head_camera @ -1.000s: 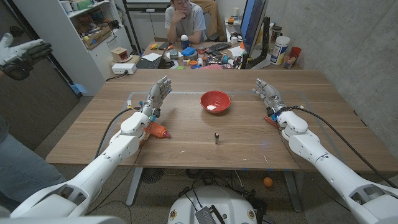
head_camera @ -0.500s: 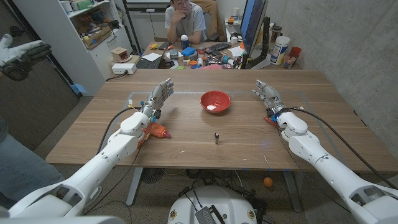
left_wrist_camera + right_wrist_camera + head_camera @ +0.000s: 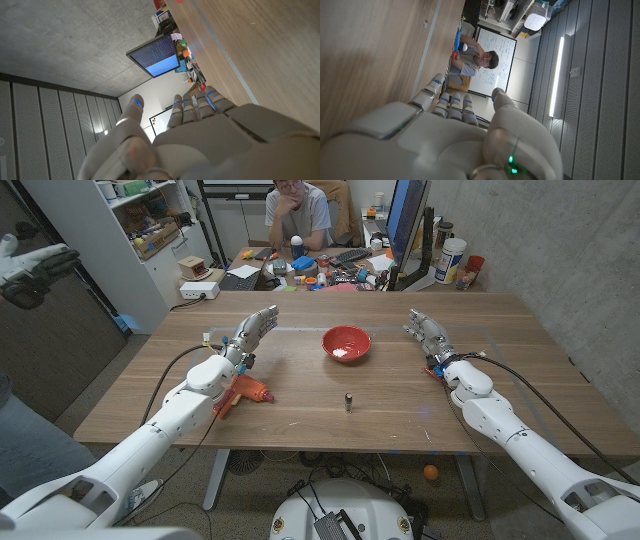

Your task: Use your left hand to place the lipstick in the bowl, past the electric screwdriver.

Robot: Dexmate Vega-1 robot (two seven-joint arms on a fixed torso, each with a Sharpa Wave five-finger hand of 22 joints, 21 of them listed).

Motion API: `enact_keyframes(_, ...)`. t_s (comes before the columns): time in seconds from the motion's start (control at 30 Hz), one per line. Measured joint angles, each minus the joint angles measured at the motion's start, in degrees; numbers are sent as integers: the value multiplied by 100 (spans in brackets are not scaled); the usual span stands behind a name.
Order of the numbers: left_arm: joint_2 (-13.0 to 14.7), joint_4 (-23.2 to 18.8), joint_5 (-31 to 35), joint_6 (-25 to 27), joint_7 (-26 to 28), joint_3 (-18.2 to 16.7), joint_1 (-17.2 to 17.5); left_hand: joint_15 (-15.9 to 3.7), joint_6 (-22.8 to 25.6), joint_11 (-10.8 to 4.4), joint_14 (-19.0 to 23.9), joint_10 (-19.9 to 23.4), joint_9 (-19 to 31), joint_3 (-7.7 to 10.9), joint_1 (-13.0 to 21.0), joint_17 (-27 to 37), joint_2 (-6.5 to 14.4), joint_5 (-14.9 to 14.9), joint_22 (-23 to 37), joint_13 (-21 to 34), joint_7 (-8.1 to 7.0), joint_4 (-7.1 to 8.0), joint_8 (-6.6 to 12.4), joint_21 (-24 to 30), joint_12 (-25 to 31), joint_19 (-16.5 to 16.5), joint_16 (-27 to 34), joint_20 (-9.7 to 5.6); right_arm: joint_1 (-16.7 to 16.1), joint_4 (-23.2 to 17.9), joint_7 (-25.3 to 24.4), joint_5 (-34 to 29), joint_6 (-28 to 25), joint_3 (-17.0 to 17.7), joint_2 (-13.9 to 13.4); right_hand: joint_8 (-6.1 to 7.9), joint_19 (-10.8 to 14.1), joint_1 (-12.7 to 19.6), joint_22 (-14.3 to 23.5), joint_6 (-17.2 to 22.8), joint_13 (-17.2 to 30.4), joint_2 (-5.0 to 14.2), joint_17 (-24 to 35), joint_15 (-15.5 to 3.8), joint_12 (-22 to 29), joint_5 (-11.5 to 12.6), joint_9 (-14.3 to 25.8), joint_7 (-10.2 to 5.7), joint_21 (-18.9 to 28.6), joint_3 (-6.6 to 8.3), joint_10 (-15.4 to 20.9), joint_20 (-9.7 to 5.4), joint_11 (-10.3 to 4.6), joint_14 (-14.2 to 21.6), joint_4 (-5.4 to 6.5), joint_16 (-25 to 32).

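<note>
Well, nearest stands the lipstick (image 3: 347,401), upright, short of the red bowl (image 3: 346,343). Off beside it lies the orange electric screwdriver (image 3: 249,391), under the left hand (image 3: 250,333), whose fingers (image 3: 264,319) are spread and empty. A careless reach could topple the lipstick or snag the screwdriver.

A glossy red round bowl (image 3: 346,344) with a white patch inside sits on the brown wood-grain table (image 3: 300,395). A small dark, silver-tipped lipstick tube (image 3: 348,401) is there too. Beside the pale grey left hand (image 3: 252,335) lies an orange-red electric screwdriver (image 3: 247,391).
</note>
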Motion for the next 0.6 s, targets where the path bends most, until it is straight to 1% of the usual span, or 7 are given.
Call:
enact_keyframes(0.1,136,-164,111,74,-10,34,18,-42,0,-41,42,42,0,56,145,0,-22,0,0,27,0,-56,19,0,7,0,0,0,0,-9,0,-7,-2,-9,3,0,0,0,0,0,0,0,0,0,0,0,0,0,0,0,0,0,0,0,0,0)
enact_keyframes(0.23,269,-334,278,165,-9,77,28,-16,0,-36,128,106,0,90,350,-15,-56,0,0,27,0,-90,62,0,39,0,22,0,0,-27,-5,-23,-3,-22,10,0,0,0,0,-1,0,0,0,0,0,0,0,-1,0,0,0,0,0,0,0,0)
enact_keyframes(0.3,399,-512,447,242,11,121,35,-33,0,-29,178,171,0,120,439,-15,-65,0,0,27,0,-120,62,0,39,22,22,-22,0,-35,-8,-31,-5,-26,11,0,-22,0,0,-23,0,0,-1,0,0,0,0,-22,0,0,0,22,0,0,0,0)
enact_keyframes(0.33,399,-512,474,255,12,121,35,-41,13,-51,186,194,0,129,474,-15,-53,0,0,27,-13,-129,84,0,72,23,22,-23,0,-38,-8,-33,-6,-27,11,0,-42,0,0,-33,0,0,0,0,0,0,0,-32,0,0,0,42,0,0,0,0)
enact_keyframes(0.47,590,-782,747,364,48,182,44,-28,61,-100,238,244,0,157,615,-15,-58,39,1,27,-61,-138,84,0,84,23,22,-23,-3,-53,-11,-45,-16,-39,11,0,-41,0,0,-32,-1,0,-1,0,0,0,-1,-32,0,0,0,41,-1,0,0,0)
enact_keyframes(0.57,698,-937,891,421,59,214,44,-58,92,-103,271,292,2,178,720,-15,-65,39,1,51,-92,-145,128,22,92,27,59,-19,-5,-64,-13,-48,-21,-43,12,0,-41,0,0,-33,-1,0,-1,0,0,0,0,-32,0,0,0,41,-1,0,0,0)
enact_keyframes(0.6,741,-998,959,450,61,226,45,-55,92,-103,274,307,17,186,759,-15,-98,39,1,54,-93,-153,128,22,119,48,66,2,-5,-70,-13,-50,-25,-46,11,0,-41,0,0,-32,-1,0,-1,0,0,0,-1,-31,0,-2,0,41,-1,0,2,-20)
